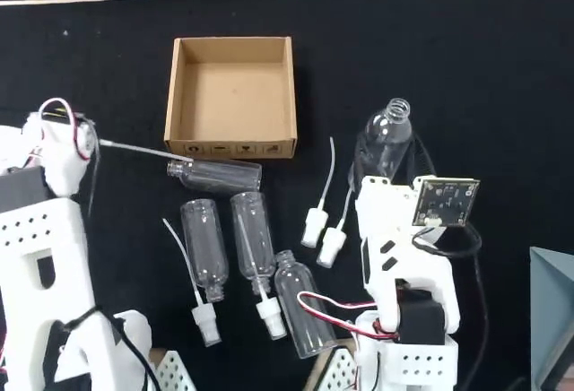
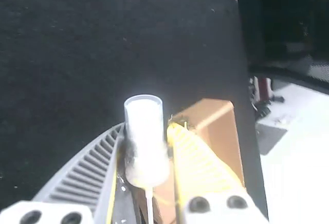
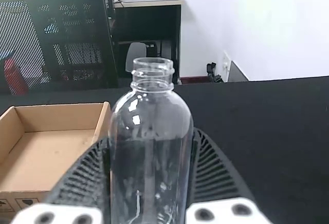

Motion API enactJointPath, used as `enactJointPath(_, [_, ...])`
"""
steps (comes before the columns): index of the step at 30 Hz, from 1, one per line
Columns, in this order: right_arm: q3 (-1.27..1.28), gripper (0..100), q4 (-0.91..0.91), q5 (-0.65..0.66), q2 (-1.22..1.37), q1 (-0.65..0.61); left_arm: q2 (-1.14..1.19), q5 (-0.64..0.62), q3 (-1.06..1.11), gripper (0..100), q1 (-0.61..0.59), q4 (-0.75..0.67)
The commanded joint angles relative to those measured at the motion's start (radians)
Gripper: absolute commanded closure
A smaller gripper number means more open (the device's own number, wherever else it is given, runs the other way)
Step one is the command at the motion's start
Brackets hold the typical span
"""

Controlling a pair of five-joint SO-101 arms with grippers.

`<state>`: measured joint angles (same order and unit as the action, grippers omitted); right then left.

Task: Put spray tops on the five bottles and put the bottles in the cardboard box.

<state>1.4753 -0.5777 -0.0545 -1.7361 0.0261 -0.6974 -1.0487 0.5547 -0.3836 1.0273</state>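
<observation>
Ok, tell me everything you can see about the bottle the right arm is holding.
The bottle looks like clear, empty plastic, with a round body, sloped shoulders and a short threaded neck, its mouth open and uncapped. It stands upright, gripped around its body between the dark ribbed fingers of the right hand. In the high view it is to the right of the cardboard box.

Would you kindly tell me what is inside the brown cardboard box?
Inside the brown cardboard box only its bare floor shows, with nothing lying on it; from above, no part is covered.
</observation>
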Motion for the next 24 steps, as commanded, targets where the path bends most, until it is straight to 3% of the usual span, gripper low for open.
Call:
enactJointPath(1, [-0.012,98.5,0.032,0.011,-0.013,-0.020,-0.063,-0.021,-0.025,97,0.070,-0.044])
enactJointPath(9, [-0.010,98.5,0.034,0.011,-0.013,-0.020,-0.075,-0.055,-0.025,97,0.111,-0.190])
enactJointPath(24, [-0.005,98.4,0.031,0.012,-0.013,-0.094,-0.075,-0.087,0.018,97,0.147,-0.192])
